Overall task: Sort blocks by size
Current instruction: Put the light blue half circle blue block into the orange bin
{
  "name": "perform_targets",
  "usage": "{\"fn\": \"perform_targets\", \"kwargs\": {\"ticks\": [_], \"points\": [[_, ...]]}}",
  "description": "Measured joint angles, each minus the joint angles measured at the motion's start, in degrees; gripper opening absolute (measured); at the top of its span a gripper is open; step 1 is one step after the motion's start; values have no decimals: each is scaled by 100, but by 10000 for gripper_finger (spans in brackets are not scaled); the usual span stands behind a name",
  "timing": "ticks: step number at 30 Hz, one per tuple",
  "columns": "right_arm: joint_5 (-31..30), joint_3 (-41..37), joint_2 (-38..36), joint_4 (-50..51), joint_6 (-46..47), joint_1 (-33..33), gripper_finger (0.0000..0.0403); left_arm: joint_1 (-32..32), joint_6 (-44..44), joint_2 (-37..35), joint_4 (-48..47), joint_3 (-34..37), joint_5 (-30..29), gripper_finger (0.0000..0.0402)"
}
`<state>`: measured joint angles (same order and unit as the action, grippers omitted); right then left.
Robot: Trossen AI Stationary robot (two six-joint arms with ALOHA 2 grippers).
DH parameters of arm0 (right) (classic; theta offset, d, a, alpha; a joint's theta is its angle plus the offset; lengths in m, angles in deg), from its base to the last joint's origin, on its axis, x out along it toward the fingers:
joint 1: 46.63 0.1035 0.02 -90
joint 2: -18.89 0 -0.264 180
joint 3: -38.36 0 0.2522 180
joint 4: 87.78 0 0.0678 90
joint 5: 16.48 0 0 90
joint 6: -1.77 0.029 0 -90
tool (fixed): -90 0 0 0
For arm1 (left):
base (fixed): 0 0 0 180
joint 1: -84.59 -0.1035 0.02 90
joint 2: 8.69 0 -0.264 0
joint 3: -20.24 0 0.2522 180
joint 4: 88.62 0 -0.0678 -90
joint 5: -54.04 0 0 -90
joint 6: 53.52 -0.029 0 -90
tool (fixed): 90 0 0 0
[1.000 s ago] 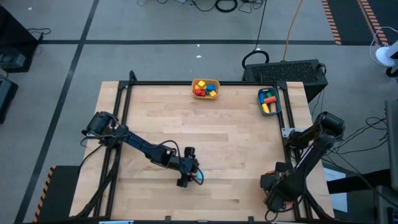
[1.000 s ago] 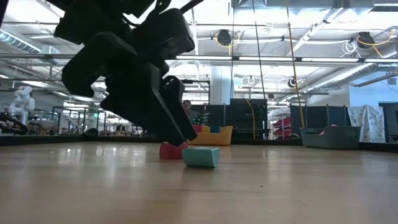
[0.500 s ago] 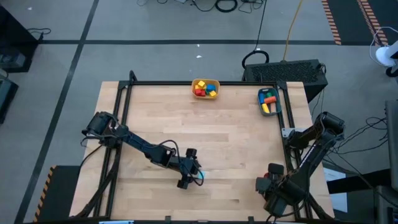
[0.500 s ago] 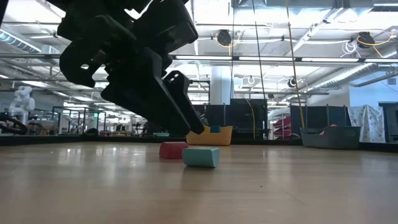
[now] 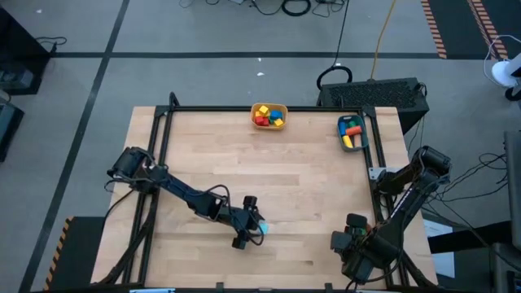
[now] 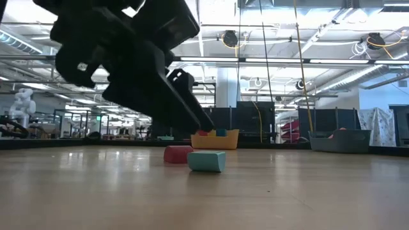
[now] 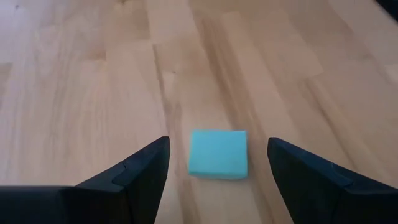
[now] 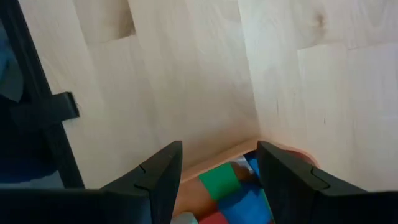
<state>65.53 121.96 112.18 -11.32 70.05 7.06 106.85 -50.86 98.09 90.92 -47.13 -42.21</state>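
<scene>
A cyan block (image 7: 217, 154) lies flat on the wooden table (image 5: 285, 171), near its front middle (image 5: 263, 229). In the low view a red block (image 6: 177, 154) lies just behind the cyan block (image 6: 206, 161). My left gripper (image 7: 217, 144) is open, slanting down, with one finger on either side of the cyan block and a gap on both sides; in the low view its fingertips (image 6: 204, 126) hang above the blocks. At the table's near right corner my right gripper (image 8: 219, 152) is open, pointing down over an orange bin (image 8: 217, 158) that holds green, blue and red blocks (image 8: 219, 180).
A yellow bin (image 5: 269, 115) with several blocks stands at the far edge's middle. A grey bin (image 5: 352, 132) with blocks stands at the far right. The black table frame (image 8: 37, 112) runs beside the right gripper. Bare wood lies between the arms.
My left gripper has tipped up toward level: its fingertips have risen from beside the red block to above both blocks. The blocks have stayed where they were. My right gripper has risen a little and turned at the wrist over the near right corner.
</scene>
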Motion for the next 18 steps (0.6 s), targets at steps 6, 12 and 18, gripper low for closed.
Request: {"fn": "perform_targets", "kwargs": {"ticks": [6,12,18], "points": [[1,0,-2,-94,0,-23,194,0,-2,264,348,36,-42,272],[0,-2,-2,-163,2,-83,194,0,0,423,435,36,-23,272],[-1,-2,-2,-181,2,-178,194,-3,24,603,485,33,4,272]]}}
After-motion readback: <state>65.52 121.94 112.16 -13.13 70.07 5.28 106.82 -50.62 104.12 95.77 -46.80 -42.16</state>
